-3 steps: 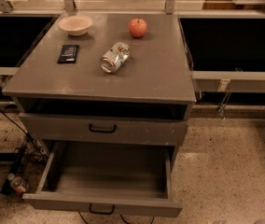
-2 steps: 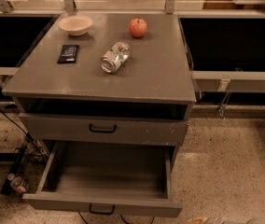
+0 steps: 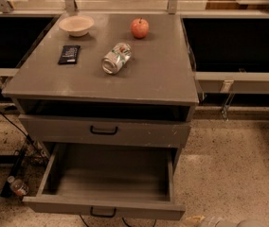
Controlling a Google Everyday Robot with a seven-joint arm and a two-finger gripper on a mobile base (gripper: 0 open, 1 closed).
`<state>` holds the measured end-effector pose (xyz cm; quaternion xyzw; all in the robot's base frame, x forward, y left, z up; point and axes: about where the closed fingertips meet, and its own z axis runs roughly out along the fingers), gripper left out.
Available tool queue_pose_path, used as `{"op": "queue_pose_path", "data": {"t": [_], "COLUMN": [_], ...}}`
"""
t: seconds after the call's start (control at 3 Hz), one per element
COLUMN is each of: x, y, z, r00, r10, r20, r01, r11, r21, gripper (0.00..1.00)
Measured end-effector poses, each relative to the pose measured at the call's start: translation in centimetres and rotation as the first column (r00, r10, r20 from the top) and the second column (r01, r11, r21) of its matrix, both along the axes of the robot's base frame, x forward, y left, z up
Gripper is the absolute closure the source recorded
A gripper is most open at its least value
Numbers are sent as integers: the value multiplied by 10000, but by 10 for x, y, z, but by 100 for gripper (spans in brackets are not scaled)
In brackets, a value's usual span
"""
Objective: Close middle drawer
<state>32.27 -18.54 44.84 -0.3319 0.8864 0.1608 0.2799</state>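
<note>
**Here, the middle drawer stands wide open**

You have the middle drawer [image 3: 125, 207] pulled far out of the grey desk [image 3: 163, 79]. Its flat floor is in full sight. Its low front panel lies near the bottom edge of the view, with the small black bar handle [image 3: 102, 213] centred on it.

Directly above, the upper drawer [image 3: 144, 132] sits flush in the frame.

On the desk top you see a pale bowl [image 3: 76, 25] at the back left and a red apple [image 3: 139, 28] further right. A dented can [image 3: 116, 58] lies on its side nearer the front, and a flat black packet [image 3: 69, 54] lies left of the can.

Your gripper [image 3: 215, 221] shows only as a grey sliver at the bottom edge, right of the drawer's front corner. You cannot tell whether it is released or clenched.

On the floor left of the drawer, a small bottle [image 3: 18, 187] lies beside dark cables [image 3: 11, 126].
</note>
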Motion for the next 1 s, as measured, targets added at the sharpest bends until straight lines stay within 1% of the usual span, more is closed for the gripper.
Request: {"op": "queue_pose_path", "data": {"t": [0.33,0.67,1.0], "x": [0,20,41], "y": [0,13,28], "z": [0,-3,0], "r00": [10000,9976,9914], "r10": [-4,-567,-950], "r20": [2,386,900], "r01": [4,541,824], "r11": [10000,9963,9875], "r21": [4,664,1346], "gripper": [100,100,100]}}
